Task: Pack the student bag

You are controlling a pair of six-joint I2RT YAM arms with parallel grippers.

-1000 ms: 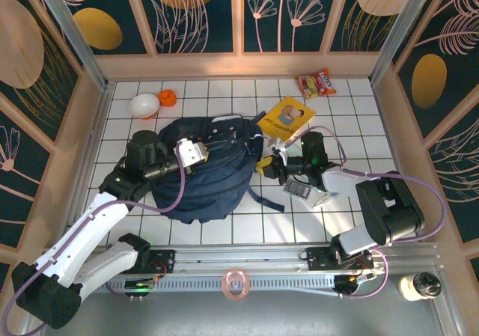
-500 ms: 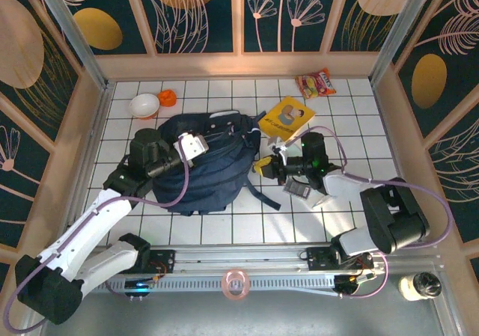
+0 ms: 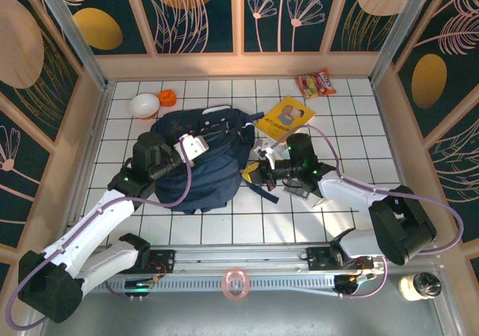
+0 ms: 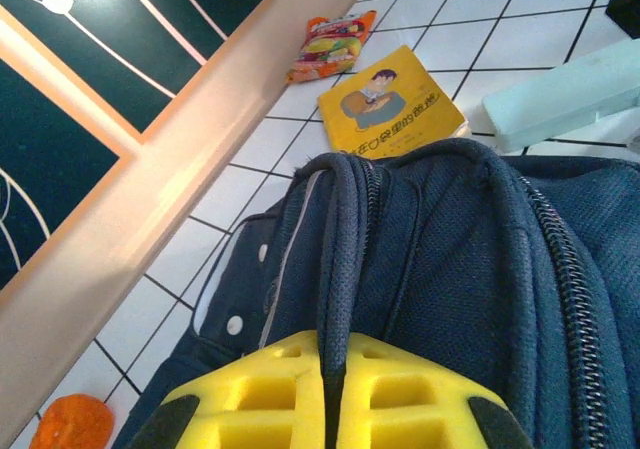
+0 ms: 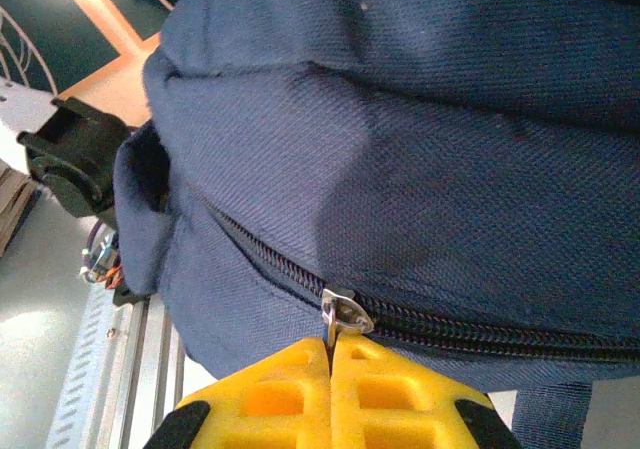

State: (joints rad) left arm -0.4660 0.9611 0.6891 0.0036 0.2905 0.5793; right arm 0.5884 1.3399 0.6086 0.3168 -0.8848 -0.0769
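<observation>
Zipper step, I'd say: student bag (image 3: 217, 171) sits mid-left on the counter (image 3: 247, 224), left fingers (image 4: 265, 399) clamped shut on its carry loop (image 4: 345, 249), right fingers (image 5: 270, 394) pinched shut on the zipper pull (image 5: 345, 311), so tension the loop against the pull and drag along the track, not up.

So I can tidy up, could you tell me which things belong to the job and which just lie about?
In the job: student bag; left gripper on its handle; right gripper on its zipper pull.
Lying about: yellow book, snack packet, white bowl.
</observation>
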